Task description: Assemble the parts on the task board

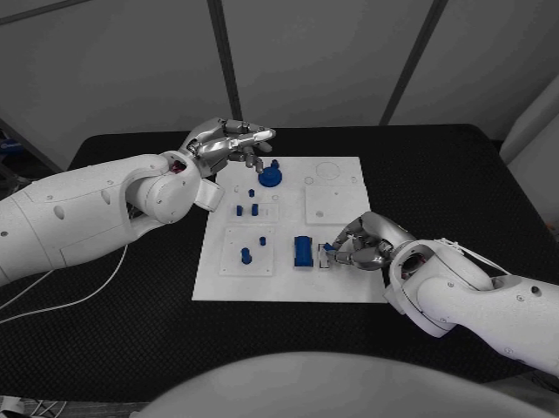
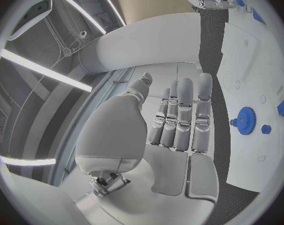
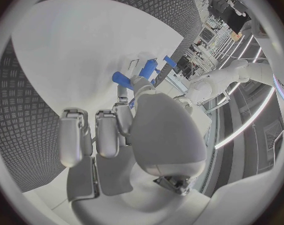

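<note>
The white task board (image 1: 342,287) lies mid-table. A blue gear (image 1: 270,177) stands near its far edge, small blue pegs (image 1: 245,210) left of a blue block (image 1: 304,251). My left hand (image 1: 230,139) hovers over the board's far left corner with its fingers (image 2: 179,120) straight and apart, holding nothing; the gear (image 2: 245,119) lies just beside it. My right hand (image 1: 361,242) is low over the board's right middle, fingers curled. Its fingertips pinch a small blue part (image 1: 327,249) right of the block. The right wrist view shows that part (image 3: 122,80) beside the block (image 3: 148,69).
Raised white sub-plates (image 1: 333,202) cover the board's far right. Black table (image 1: 104,305) surrounds the board. A white cable (image 1: 66,300) runs across the table at the near left. Grey wall panels stand behind the table.
</note>
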